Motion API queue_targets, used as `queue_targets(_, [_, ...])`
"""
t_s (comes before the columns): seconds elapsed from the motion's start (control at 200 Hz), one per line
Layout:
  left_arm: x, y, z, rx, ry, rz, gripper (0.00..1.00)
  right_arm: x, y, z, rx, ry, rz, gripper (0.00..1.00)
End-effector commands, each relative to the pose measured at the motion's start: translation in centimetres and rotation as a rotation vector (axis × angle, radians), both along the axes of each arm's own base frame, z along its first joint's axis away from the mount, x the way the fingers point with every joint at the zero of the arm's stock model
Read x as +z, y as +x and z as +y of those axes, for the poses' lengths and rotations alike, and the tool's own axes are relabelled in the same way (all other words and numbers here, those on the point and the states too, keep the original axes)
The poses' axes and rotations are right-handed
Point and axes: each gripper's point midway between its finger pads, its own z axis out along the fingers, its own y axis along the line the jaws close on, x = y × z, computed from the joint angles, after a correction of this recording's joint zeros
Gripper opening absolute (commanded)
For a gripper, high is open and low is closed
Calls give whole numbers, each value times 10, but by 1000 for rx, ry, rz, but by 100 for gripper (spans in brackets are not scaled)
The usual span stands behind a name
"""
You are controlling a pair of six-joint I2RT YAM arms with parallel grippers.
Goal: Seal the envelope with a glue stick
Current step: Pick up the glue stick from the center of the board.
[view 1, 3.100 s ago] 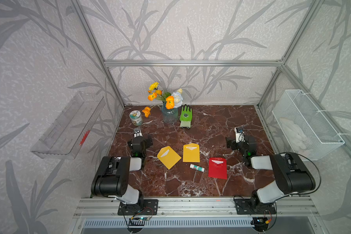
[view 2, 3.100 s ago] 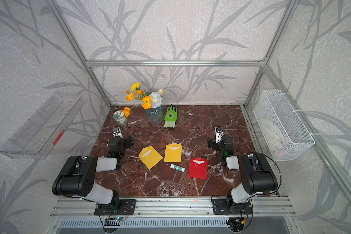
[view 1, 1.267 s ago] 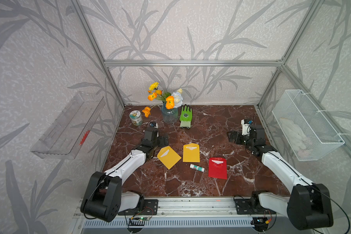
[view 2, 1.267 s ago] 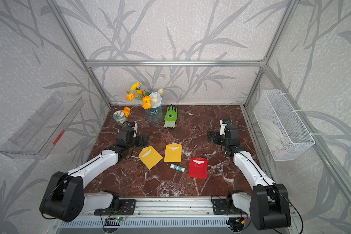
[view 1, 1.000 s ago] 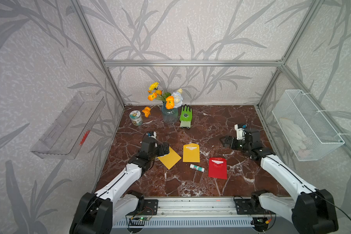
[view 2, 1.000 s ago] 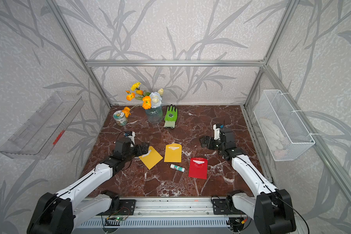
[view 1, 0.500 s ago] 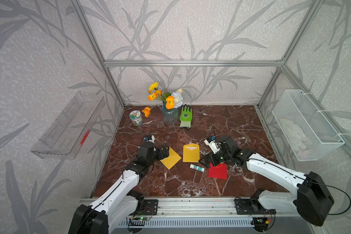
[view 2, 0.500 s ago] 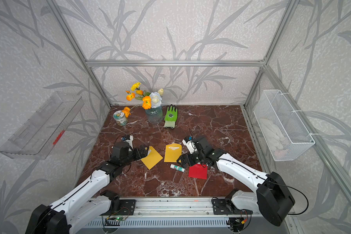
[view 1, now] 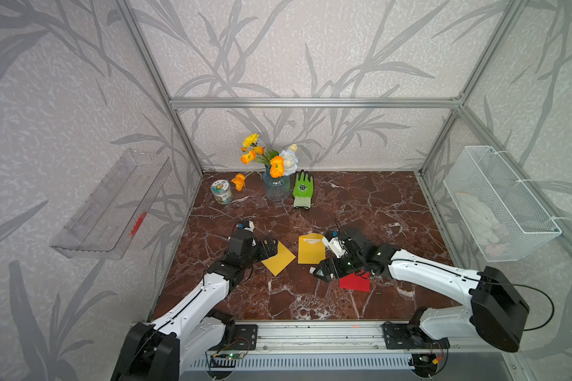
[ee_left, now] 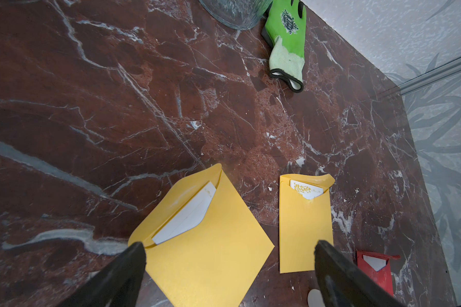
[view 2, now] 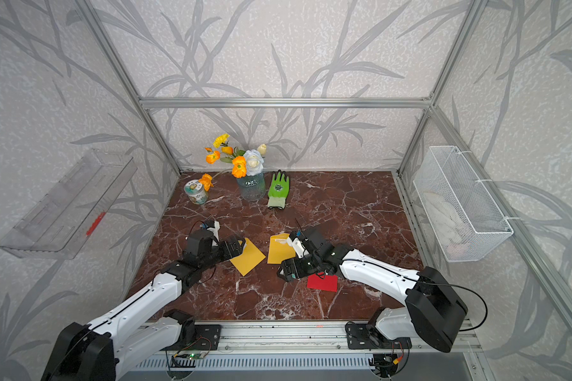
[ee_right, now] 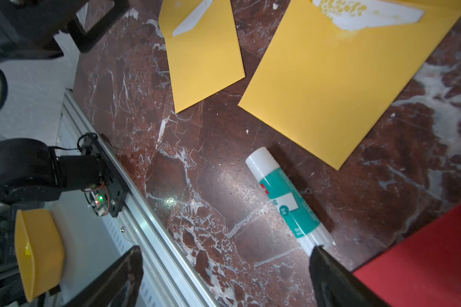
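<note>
Right now the glue stick (ee_right: 288, 199) lies flat on the tabletop (view 1: 377, 204), about midway between its left and right edges and somewhat nearer the front edge. Its cap is on, and it rests between the straight yellow envelope (view 1: 311, 249) and the red envelope (view 1: 355, 282), touching neither in the right wrist view.

The right pincer (ee_right: 225, 251) hangs low over the stick, jaws spread wide and holding nothing. The stick lies between the two fingers with its ridged end right at one fingertip (ee_right: 322, 260); whether they touch I cannot tell. In a top view only the stick's white cap end shows past the pincer.

The left pincer (ee_left: 229, 244) is likewise wide open and empty. It is poised over the side of the tilted yellow envelope (ee_left: 205, 239) that faces the tabletop's back left corner. That envelope's flap is open, with a white card showing inside.

Along the back edge are a vase of flowers (view 1: 276, 188), a green glove (view 1: 303, 191) and a small jar (view 1: 222, 193).
</note>
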Motion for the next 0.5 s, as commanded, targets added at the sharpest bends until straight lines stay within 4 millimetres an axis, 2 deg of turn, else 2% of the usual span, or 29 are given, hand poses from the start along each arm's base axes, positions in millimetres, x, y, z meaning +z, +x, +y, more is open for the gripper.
queue_targets(0.0, [1, 1, -3, -7, -12, -10, 99, -4, -4, 9, -111, 63, 118, 95])
queue_targets(0.13, [1, 1, -4, -5, -14, -9, 99, -22, -7, 15, -186, 48, 186, 94])
queue_targets(0.245, [2, 1, -3, -1, -14, -10, 99, -35, 0, 9, -360, 46, 220, 94])
queue_targets(0.365, [3, 1, -2, 6, -14, -14, 99, -36, 7, 1, -521, 34, 220, 93])
queue_targets(0.495, [4, 1, -2, 11, -16, -15, 99, -34, 7, -7, -663, -47, 253, 94])
